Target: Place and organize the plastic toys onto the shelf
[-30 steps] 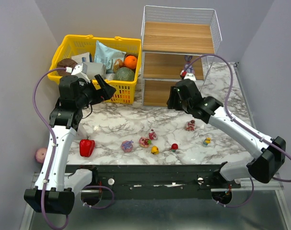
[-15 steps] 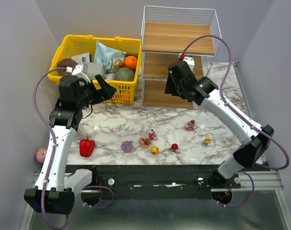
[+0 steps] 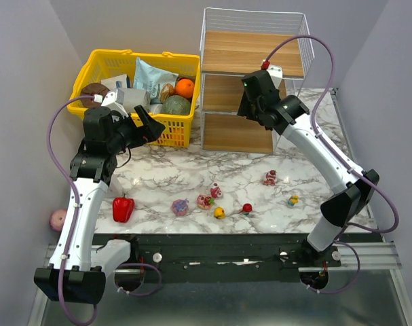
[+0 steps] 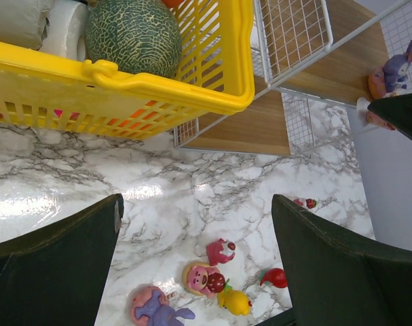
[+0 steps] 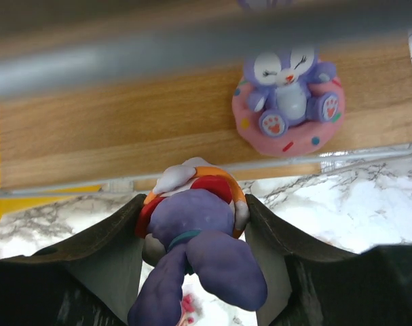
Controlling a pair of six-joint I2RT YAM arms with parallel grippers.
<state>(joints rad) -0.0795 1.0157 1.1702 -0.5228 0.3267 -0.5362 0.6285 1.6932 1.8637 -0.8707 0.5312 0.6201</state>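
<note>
My right gripper point(image 3: 246, 103) is at the front of the shelf point(image 3: 253, 64), level with its middle board. It is shut on a purple bunny figure with an orange-red ring point(image 5: 195, 227), held just in front of the board's edge point(image 5: 124, 129). A second purple bunny on a pink ring point(image 5: 289, 102) sits on that board, to the right; it also shows in the left wrist view point(image 4: 390, 73). Several small toys lie on the marble table, among them a pink one point(image 3: 269, 178), a yellow-haired one point(image 3: 293, 200) and a purple-pink one point(image 3: 180, 207). My left gripper point(image 3: 148, 126) is open and empty beside the basket.
A yellow basket point(image 3: 90, 75) with groceries stands at the back left, touching the shelf's side. A red bell pepper point(image 3: 123, 208) lies at the front left. A pink ball point(image 3: 58, 219) sits off the table's left edge. Grey walls close both sides.
My right gripper has risen from the shelf's lower tier to the middle board and moved closer in, with the bunny in it. The left arm has not moved.
</note>
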